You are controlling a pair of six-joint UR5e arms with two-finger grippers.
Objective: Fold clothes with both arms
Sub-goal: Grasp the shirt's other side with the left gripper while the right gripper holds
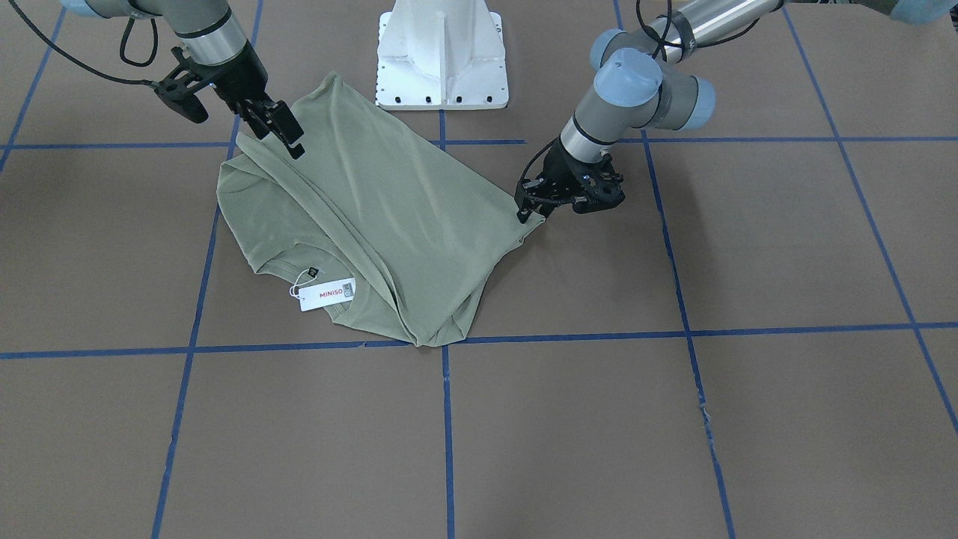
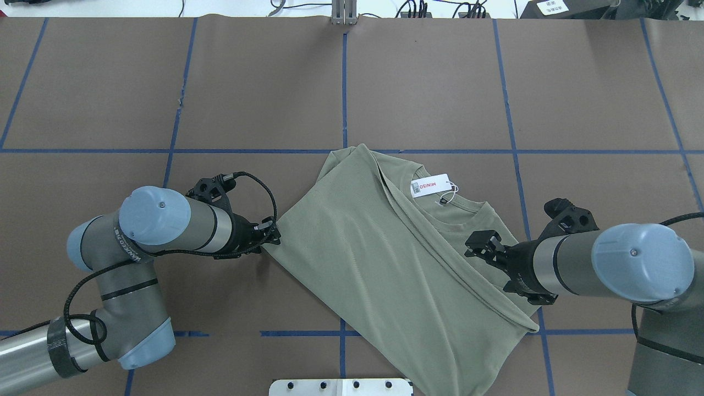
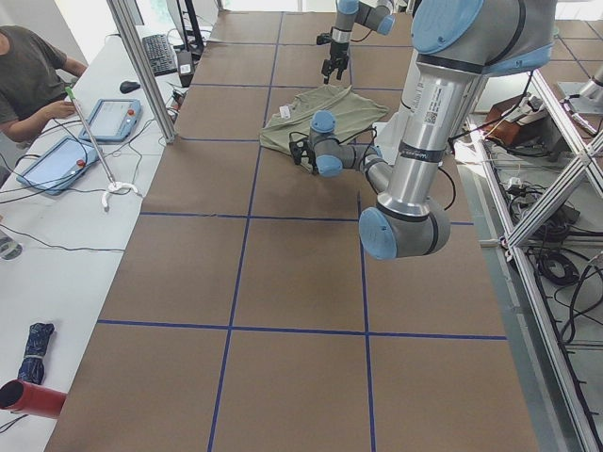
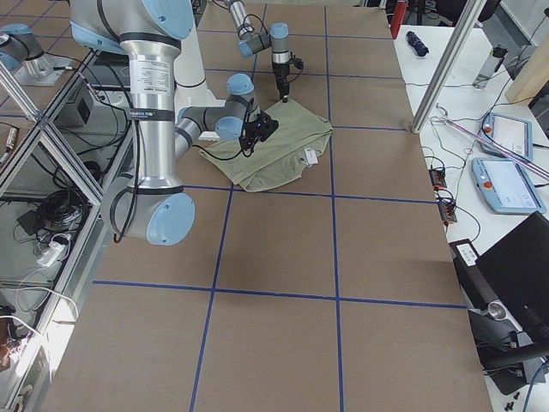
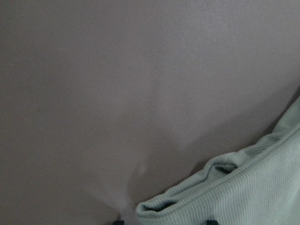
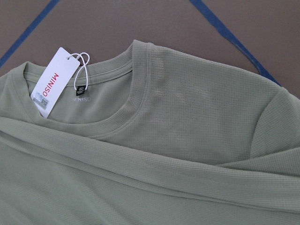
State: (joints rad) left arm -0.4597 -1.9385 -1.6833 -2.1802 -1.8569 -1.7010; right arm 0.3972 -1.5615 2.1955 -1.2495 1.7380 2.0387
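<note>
On the table (image 1: pixel 673 419), spread left fingers (image 2: pixel 272 236) straddle the shirt (image 1: pixel 389 217) corner; spread right fingers (image 1: pixel 284 129) hover above.

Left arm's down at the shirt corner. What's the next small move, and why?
Probably shut the left gripper on the shirt corner. The left wrist view shows the hem corner lying between its jaws, which stand apart, so nothing seems gripped. The right gripper is open too, by the fold near the collar.

Likely robotics lab: grid-taped table (image 3: pixel 301 273), aluminium framing (image 3: pixel 141 71), tablets (image 3: pixel 111 119).
</note>
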